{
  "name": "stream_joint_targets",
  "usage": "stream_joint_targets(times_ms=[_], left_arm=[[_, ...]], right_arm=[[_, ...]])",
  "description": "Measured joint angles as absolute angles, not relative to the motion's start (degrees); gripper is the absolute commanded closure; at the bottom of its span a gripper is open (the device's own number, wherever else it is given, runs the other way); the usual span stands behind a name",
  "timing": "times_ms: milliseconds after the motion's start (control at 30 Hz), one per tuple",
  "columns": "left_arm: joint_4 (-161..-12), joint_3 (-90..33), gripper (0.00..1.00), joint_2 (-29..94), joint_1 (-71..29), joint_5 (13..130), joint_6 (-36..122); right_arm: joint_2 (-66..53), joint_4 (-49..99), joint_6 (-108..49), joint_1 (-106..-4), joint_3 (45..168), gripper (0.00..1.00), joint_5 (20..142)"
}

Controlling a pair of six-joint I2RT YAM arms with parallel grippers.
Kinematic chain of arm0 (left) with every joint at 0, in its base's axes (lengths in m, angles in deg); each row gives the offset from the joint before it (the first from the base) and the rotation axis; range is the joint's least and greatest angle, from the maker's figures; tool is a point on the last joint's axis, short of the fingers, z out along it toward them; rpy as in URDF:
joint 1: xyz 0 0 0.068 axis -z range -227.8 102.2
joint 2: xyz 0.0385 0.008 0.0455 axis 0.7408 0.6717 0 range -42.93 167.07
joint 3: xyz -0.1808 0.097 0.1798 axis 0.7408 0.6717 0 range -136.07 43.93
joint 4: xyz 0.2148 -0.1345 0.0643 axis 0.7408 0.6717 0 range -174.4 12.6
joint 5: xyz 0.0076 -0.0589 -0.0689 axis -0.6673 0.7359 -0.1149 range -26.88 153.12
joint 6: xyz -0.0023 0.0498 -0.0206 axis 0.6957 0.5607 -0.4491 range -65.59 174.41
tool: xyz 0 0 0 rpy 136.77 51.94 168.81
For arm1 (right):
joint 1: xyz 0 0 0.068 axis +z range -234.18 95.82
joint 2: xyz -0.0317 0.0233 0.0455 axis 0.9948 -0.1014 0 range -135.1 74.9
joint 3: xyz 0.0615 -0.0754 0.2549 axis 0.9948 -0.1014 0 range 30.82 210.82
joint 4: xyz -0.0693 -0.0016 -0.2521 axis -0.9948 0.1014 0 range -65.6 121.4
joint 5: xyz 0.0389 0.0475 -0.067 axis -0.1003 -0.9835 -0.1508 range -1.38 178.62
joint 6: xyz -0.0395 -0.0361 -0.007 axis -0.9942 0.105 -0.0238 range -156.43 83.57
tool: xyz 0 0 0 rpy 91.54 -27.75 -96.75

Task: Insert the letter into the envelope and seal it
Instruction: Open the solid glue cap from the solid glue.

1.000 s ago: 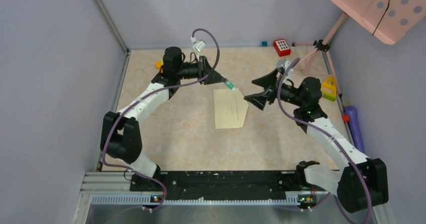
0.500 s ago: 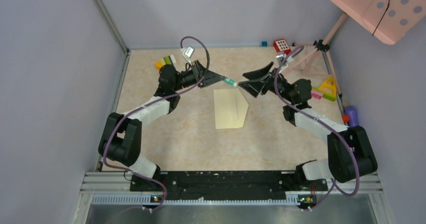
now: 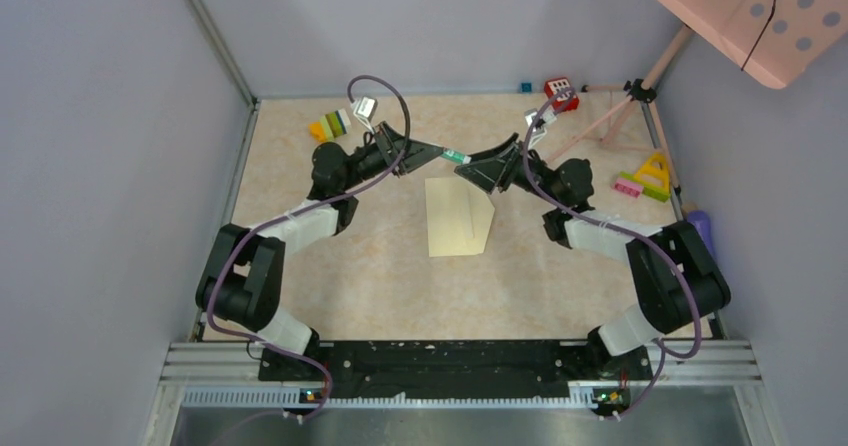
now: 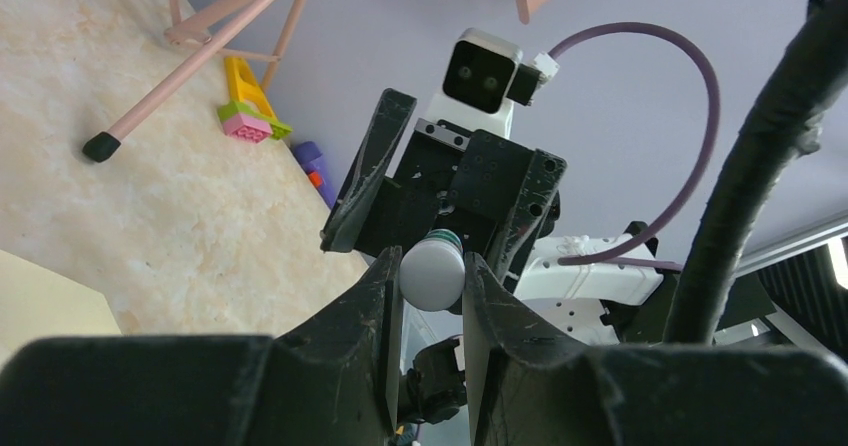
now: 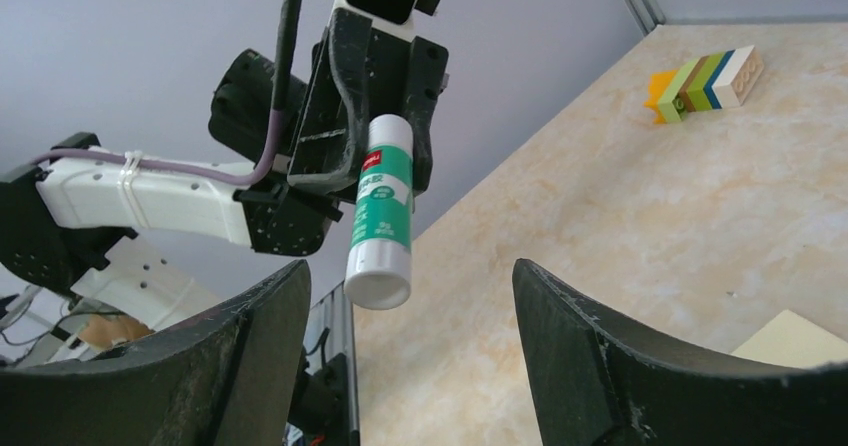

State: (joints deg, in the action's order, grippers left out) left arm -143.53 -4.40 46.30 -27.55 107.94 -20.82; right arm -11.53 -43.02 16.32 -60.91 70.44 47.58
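The pale cream envelope (image 3: 458, 216) lies flat mid-table, its pointed flap toward the right; corners of it show in the wrist views (image 4: 40, 301) (image 5: 800, 341). The letter is not visible on its own. Above the envelope's far edge, my left gripper (image 3: 432, 153) (image 4: 430, 258) is shut on a green-and-white glue stick (image 3: 455, 156) (image 4: 432, 276) (image 5: 385, 211), which points at my right gripper. My right gripper (image 3: 478, 166) (image 5: 410, 271) faces it, open. The stick's white end sits just inside the gap, near one fingertip (image 5: 285, 296), touching neither.
Coloured bricks (image 3: 331, 124) lie at the back left. A red keypad toy (image 3: 561, 91), a pink tripod (image 3: 625, 106), a yellow triangle toy with bricks (image 3: 652, 174) and a purple object (image 3: 702, 228) crowd the right side. Grey walls enclose the table.
My right arm has swung left and back until its jaws frame the glue stick's end, and they have narrowed. The left gripper drew slightly back with the stick.
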Motion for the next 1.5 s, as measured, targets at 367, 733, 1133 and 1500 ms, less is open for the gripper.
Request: stream_joint_targets(times_ms=[367,733,1133,1500], left_arm=[[-147.97,-2.46,1.0,46.45,-25.63,105.8,-21.56],[-150.86,-2.18,0.9,46.71,-25.45,105.18,-20.88],[-149.04,-1.98,0.01,46.69,-25.21,107.13,-17.62],[-133.5,-6.24,0.01,42.98,-30.98,115.28,-2.43]], right_arm=[[-16.51,-51.26,23.42,-60.5,72.58,0.49,49.62],[-18.02,-55.94,27.18,-59.1,73.28,0.91,50.25],[-18.11,-52.57,26.33,-59.51,75.38,1.0,47.67],[-9.61,-16.7,3.71,-64.28,84.14,1.0,36.09]])
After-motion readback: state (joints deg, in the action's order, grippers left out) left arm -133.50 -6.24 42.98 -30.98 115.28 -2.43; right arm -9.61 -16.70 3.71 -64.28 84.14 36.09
